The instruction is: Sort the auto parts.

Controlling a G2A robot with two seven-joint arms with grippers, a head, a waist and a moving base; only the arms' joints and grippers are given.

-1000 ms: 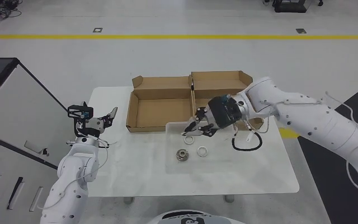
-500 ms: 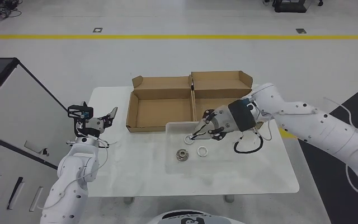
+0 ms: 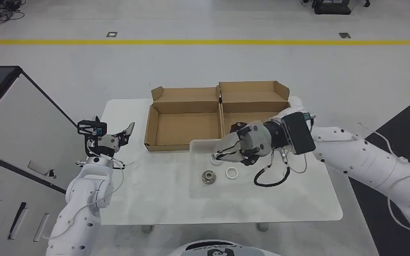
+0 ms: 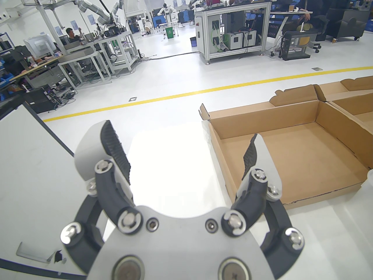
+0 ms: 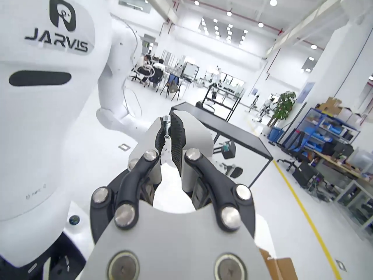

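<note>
My right gripper (image 5: 169,122) is shut on a small threaded metal bolt (image 5: 166,126), which sits upright between the pads. In the top view the right gripper (image 3: 219,155) hangs just in front of the two open cardboard boxes, over the loose parts. A round metal hub (image 3: 207,177) and a white ring (image 3: 232,173) lie on the table below it. A second white ring (image 3: 216,161) lies under the fingertips. My left gripper (image 4: 183,147) is open and holds nothing. It stays at the table's left edge (image 3: 122,136), apart from the parts.
The left cardboard box (image 3: 182,128) (image 4: 291,158) has nothing in it. The right cardboard box (image 3: 253,105) stands against it at the back. A clear shallow tray (image 3: 191,153) holds the loose parts. The white table (image 3: 288,198) has free room at the front and right.
The right forearm has swung toward the table's near side and the wrist has turned, while its gripper stayed over the loose parts. The left arm has not moved.
</note>
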